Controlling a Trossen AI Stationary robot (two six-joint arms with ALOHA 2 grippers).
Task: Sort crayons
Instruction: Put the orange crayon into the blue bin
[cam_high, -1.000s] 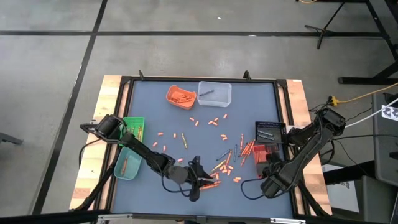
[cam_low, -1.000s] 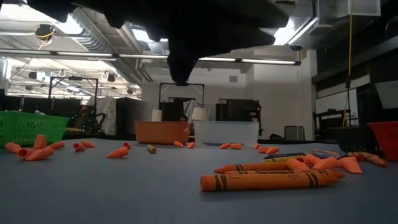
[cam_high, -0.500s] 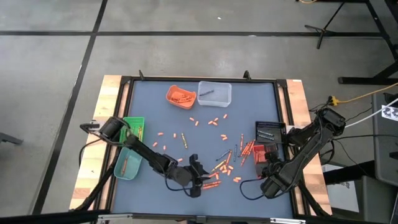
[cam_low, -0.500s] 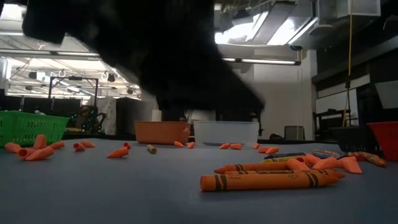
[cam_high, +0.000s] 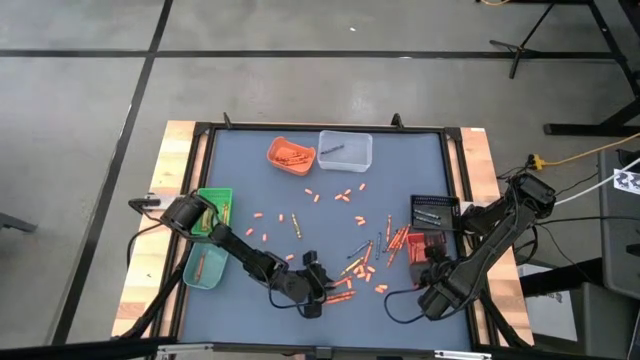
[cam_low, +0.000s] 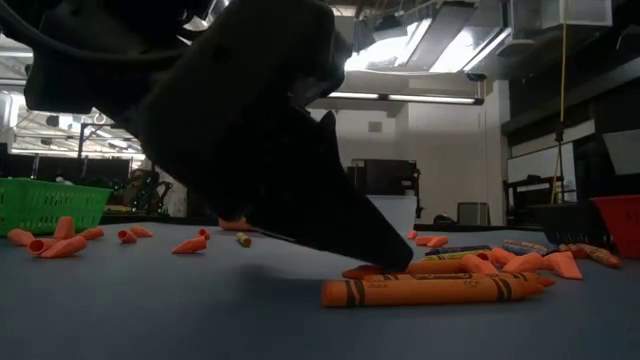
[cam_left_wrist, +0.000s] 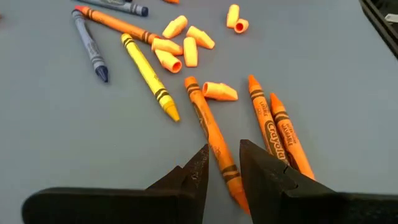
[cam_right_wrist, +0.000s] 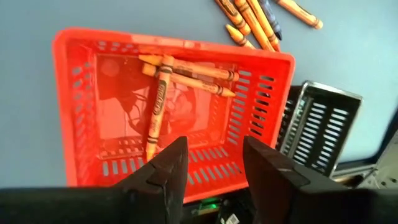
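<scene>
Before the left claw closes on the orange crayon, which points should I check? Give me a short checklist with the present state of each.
1. Left claw open: ok.
2. Long orange wax crayon lies between its fingers: ok, straddled.
3. Only one crayon in the gap: ok; the pair of orange crayons lies beside, outside it.
4. Fingertips down at the blue-grey table top: cannot tell.
5. Right claw out of the way: ok, open above the red plastic basket.
6. Basket has room: ok, only a few crayons inside.

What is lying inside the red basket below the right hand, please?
Three orange crayons lie crossed on the red basket floor. The right hand covers its near edge, so anything there is hidden.
</scene>
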